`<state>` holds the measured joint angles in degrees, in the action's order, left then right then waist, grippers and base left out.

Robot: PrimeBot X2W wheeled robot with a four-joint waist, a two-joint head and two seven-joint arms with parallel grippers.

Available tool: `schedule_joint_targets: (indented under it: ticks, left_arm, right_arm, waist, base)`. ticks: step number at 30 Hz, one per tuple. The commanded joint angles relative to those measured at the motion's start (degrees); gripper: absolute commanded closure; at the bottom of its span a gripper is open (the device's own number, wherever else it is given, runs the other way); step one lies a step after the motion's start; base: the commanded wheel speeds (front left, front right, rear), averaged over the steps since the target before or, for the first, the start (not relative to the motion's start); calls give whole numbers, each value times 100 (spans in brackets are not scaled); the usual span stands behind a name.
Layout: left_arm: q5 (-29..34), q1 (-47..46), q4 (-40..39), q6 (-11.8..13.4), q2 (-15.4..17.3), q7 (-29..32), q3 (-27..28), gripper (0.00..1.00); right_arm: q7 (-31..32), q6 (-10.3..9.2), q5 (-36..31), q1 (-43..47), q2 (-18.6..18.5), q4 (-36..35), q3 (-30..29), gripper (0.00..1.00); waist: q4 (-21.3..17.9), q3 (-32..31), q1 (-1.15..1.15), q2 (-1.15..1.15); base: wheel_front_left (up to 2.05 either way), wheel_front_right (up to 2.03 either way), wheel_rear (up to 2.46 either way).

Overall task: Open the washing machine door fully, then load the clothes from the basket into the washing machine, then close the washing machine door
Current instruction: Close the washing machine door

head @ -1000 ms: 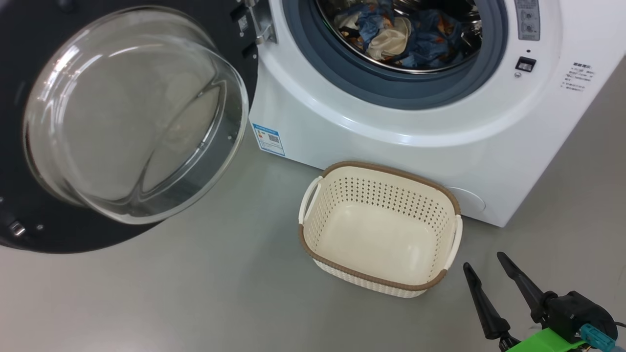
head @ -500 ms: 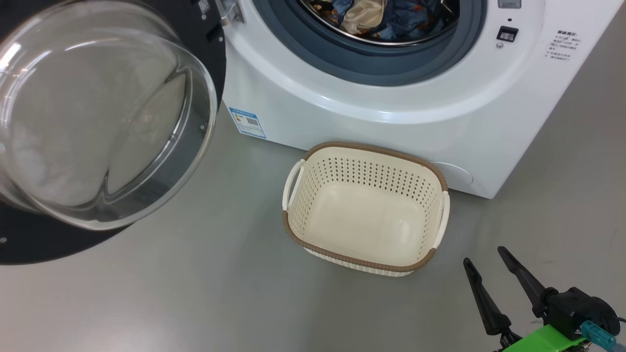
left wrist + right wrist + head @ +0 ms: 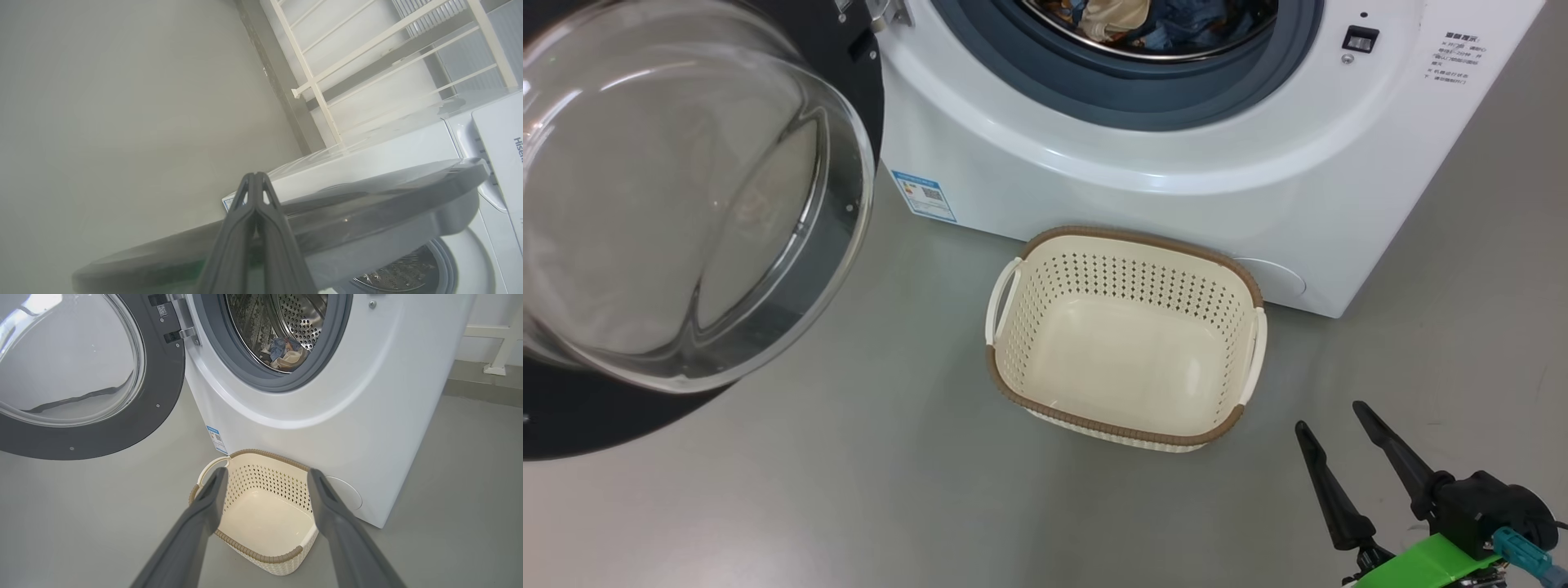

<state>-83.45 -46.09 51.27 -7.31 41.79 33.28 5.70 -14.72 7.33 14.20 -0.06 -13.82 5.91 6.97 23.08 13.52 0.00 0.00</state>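
Observation:
The white washing machine (image 3: 1143, 188) (image 3: 367, 416) stands with its door (image 3: 670, 212) (image 3: 81, 375) swung wide open to the left, glass bowl bulging out. Blue and cream clothes (image 3: 1152, 16) (image 3: 284, 351) lie inside the steel drum. On the floor before the machine sits the cream basket (image 3: 1123, 335) (image 3: 261, 514), with nothing in it. My right gripper (image 3: 1331, 420) (image 3: 265, 477) hovers open to the right of and nearer than the basket. In the left wrist view my left gripper (image 3: 255, 176) is shut, its tips in front of the door's dark outer edge (image 3: 367, 204); contact cannot be told.
Grey floor (image 3: 849, 490) spreads around the basket and under the door. A blue label (image 3: 923, 196) is on the machine's lower left front. White railing bars (image 3: 327, 69) stand beside the machine, and a white post foot (image 3: 496, 355) is at the right.
The head camera has tipped down and shifted, so the machine and drum slid up and the door left in its picture. The right gripper keeps its place, still open.

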Motion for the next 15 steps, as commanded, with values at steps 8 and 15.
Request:
schedule_joint_targets:
  ticks: [8,15]
  left_arm:
    - [-119,137,-583,-17,229,704,-179,100]
    - [-112,410,-1091,-17,221,857,-325,100]
  right_arm:
    - [-28,16,-48,-34,8,-124,73,0]
    - [-28,16,-30,-23,73,-95,76,0]
  waist:
    - [55,-92,0,0]
    - [72,-227,0,0]
  base:
    - [0,0,0]
    - [0,0,0]
